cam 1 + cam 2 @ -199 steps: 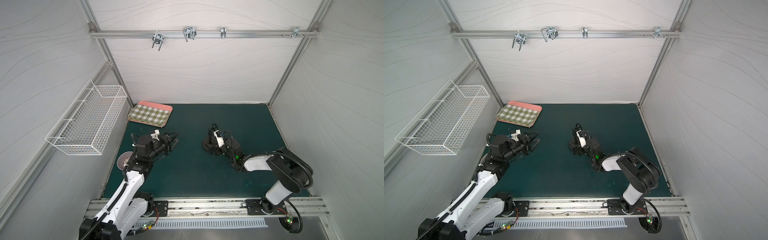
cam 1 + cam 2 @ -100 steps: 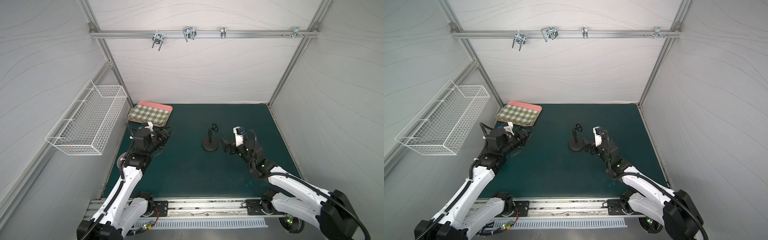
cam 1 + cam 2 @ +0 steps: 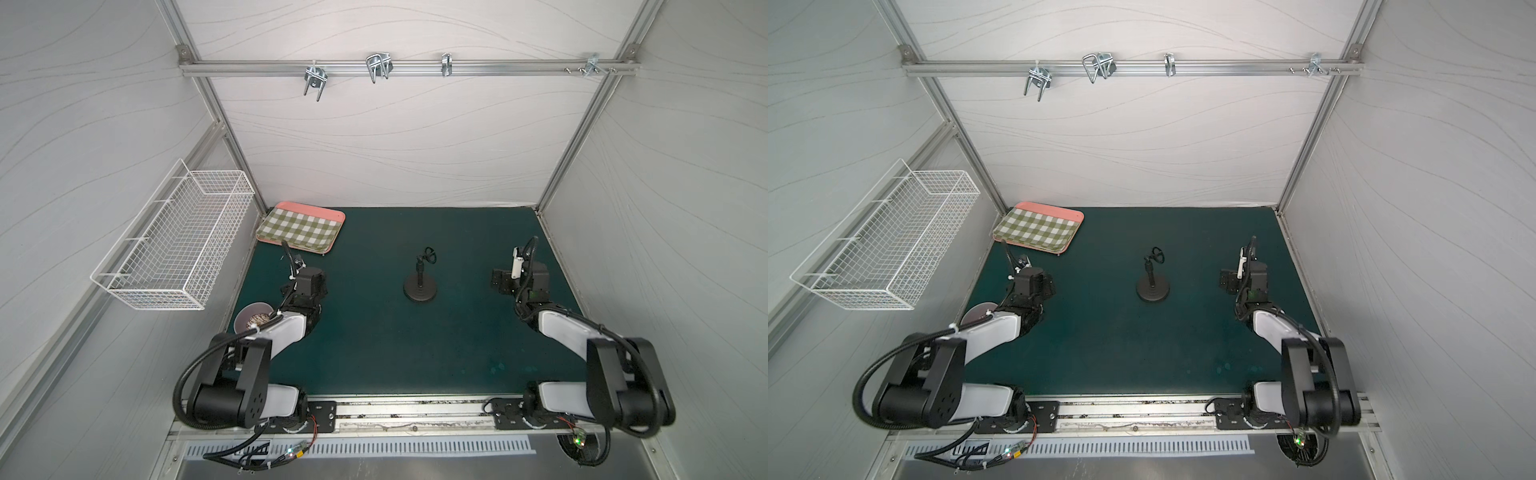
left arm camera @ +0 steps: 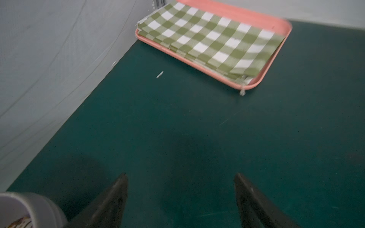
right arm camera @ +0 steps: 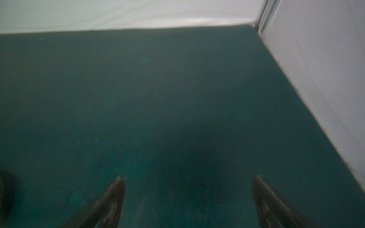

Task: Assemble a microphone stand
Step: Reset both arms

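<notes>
The microphone stand [image 3: 420,286] is seen upright near the middle of the green tabletop [image 3: 374,353] in both top views, its rod [image 3: 421,272] seated in the disc base [image 3: 419,295]. It is touched by neither arm. The left gripper [image 4: 179,175] is positioned well to its left, jaws apart and empty; the right gripper [image 5: 187,177] is positioned well to its right, jaws wide apart, nothing between them
</notes>
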`<state>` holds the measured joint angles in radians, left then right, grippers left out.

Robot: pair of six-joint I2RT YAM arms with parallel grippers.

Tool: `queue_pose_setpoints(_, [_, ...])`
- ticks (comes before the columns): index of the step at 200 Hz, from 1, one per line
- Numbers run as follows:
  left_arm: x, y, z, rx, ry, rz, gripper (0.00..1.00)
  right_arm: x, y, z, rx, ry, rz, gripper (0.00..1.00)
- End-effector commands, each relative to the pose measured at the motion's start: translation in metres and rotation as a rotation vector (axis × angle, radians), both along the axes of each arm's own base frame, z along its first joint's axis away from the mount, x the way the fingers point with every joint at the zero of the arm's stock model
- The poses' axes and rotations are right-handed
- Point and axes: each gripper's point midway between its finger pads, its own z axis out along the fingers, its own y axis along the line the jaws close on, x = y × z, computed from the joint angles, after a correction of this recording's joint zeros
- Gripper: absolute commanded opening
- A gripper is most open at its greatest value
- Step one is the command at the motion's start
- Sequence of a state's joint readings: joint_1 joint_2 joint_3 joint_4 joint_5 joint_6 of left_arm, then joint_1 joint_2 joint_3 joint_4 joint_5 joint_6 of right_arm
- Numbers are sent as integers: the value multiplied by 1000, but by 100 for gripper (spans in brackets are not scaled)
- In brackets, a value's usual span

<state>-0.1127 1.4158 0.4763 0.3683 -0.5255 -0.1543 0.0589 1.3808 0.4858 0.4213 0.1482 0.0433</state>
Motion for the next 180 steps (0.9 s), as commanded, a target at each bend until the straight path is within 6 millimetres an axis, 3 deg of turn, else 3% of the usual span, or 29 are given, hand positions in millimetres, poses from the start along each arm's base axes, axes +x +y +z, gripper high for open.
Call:
queue_pose_setpoints(1, [27, 13, 43, 22, -224, 6, 86, 18, 5, 13, 78, -150, 33, 99])
queue_pose_setpoints(13, [29, 17, 31, -35, -239, -6, 89, 18, 15, 2, 71, -188, 89, 99])
queue_pose_setpoints(26, [37, 13, 29, -59, -235, -57, 100, 18, 22, -1, 45, -220, 112, 99])
queue_pose_setpoints(47, [41, 8, 24, -71, -210, -92, 100, 22, 22, -6, 35, -162, 103, 99])
queue_pose_setpoints(70, [45, -11, 14, -107, -209, -224, 100, 24, 23, -6, 20, -151, 96, 99])
queue_pose_setpoints(180, [44, -11, 16, -105, -213, -224, 100, 24, 26, -6, 6, -151, 110, 99])
